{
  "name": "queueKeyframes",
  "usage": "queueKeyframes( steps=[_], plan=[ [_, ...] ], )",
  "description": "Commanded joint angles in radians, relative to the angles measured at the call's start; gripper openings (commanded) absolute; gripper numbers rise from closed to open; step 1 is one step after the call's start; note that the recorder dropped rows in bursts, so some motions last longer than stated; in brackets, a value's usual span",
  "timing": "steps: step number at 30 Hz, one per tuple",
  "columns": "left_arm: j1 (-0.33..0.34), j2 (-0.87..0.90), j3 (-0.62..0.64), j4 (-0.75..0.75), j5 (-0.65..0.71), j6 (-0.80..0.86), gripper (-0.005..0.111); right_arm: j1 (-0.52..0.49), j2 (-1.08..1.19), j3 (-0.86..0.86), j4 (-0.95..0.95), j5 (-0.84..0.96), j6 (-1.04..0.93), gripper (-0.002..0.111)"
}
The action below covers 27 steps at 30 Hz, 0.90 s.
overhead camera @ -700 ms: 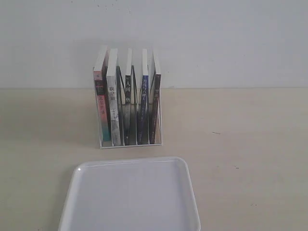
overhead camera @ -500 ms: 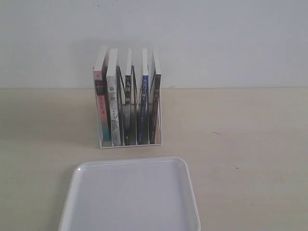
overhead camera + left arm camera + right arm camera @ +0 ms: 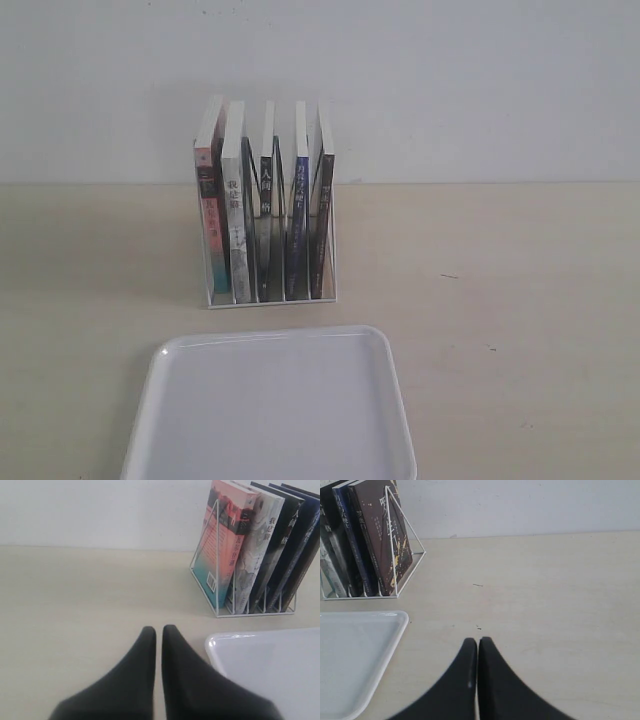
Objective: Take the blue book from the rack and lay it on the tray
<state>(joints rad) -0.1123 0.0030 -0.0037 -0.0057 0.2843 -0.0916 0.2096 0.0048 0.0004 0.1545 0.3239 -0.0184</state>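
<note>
The blue book (image 3: 300, 215) stands upright in the white wire rack (image 3: 270, 301), fourth of the row from the left, between a black-spined book and a dark-covered one. Its dark blue spine with white characters also shows in the right wrist view (image 3: 354, 542) and in the left wrist view (image 3: 303, 544). The white tray (image 3: 270, 410) lies bare in front of the rack. My left gripper (image 3: 159, 628) is shut and holds nothing, low over the table beside the tray's corner (image 3: 220, 645). My right gripper (image 3: 478, 640) is shut too and holds nothing, to the right of the tray (image 3: 350, 655). Neither gripper appears in the exterior view.
A pink-and-teal book (image 3: 208, 215) fills the rack's leftmost slot, with a grey-white one (image 3: 236, 225) beside it. A plain white wall rises behind the light wooden table (image 3: 500, 280).
</note>
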Motion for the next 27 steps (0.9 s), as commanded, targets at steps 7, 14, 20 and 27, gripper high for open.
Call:
queueKeyframes(
  steps=[7, 14, 20, 27],
  plan=[
    [0.002, -0.003, -0.164, -0.141, 0.005, -0.006, 0.004, -0.001, -0.005, 0.0, -0.006, -0.013, -0.003, 0.0],
    [0.002, -0.003, -0.169, -0.221, -0.284, -0.038, 0.004, -0.001, -0.005, 0.0, -0.006, -0.013, -0.003, 0.0],
    [0.002, -0.003, -0.171, -0.371, -0.478, -0.325, 0.004, -0.001, -0.005, 0.0, -0.006, -0.013, -0.003, 0.0],
    [-0.002, 0.136, -0.425, -0.119, -0.351, -0.349, 0.004, -0.001, -0.005, 0.0, -0.006, -0.013, -0.003, 0.0]
  ],
)
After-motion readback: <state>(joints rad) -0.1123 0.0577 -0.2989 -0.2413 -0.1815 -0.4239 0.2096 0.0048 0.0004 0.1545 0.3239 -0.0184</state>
